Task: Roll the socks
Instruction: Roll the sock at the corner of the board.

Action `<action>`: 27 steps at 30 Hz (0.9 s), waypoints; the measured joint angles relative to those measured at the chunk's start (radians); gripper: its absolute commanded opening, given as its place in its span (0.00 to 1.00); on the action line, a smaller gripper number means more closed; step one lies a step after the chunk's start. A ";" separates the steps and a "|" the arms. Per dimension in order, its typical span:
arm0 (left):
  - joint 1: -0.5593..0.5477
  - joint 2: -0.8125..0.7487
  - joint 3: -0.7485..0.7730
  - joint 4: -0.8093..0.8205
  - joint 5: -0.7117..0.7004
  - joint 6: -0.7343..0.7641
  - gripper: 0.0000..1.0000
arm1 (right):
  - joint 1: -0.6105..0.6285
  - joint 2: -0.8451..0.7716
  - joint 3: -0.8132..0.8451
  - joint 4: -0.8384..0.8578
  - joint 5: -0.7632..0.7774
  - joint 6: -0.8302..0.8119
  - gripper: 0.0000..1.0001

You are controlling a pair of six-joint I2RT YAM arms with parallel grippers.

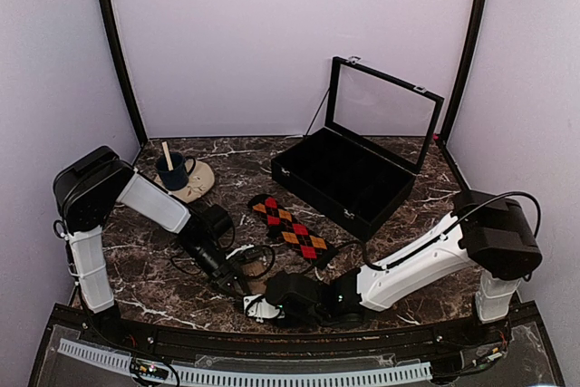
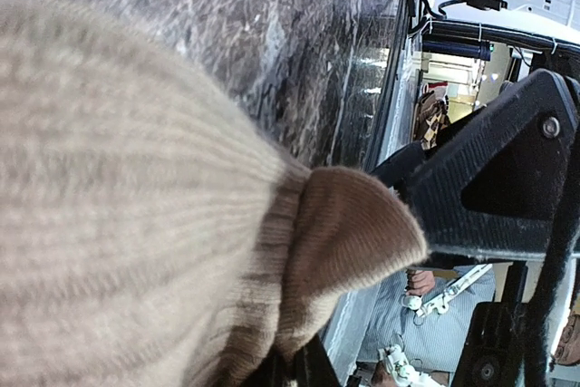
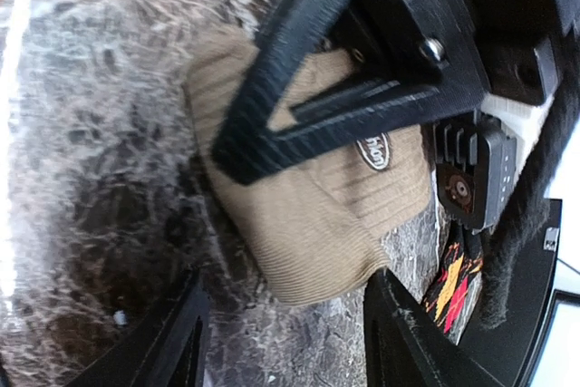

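The tan-brown ribbed sock (image 3: 317,215) lies on the marble table near the front edge; in the top view only a scrap of it (image 1: 257,288) shows between the two grippers. It fills much of the left half of the left wrist view (image 2: 136,206). My left gripper (image 2: 299,371) is shut on a fold of it, and one of its fingers (image 3: 308,88) lies across the sock. My right gripper (image 3: 290,333) is open, its fingertips (image 3: 186,337) either side of the sock's end. The black argyle sock (image 1: 290,228) lies flat behind them and also shows in the right wrist view (image 3: 453,285).
A black box (image 1: 349,178) with its glass lid raised stands at the back right. A blue mug (image 1: 174,169) with a wooden stick sits on a saucer at the back left. The table's front edge (image 1: 272,337) is close in front of the grippers.
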 measured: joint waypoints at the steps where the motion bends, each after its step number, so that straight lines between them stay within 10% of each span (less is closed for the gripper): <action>1: 0.001 0.002 0.002 -0.005 0.002 0.003 0.00 | 0.003 0.000 0.000 0.000 0.001 -0.003 0.57; 27: 0.014 0.049 0.069 -0.134 0.028 0.095 0.00 | -0.034 0.080 0.107 -0.002 -0.075 -0.063 0.51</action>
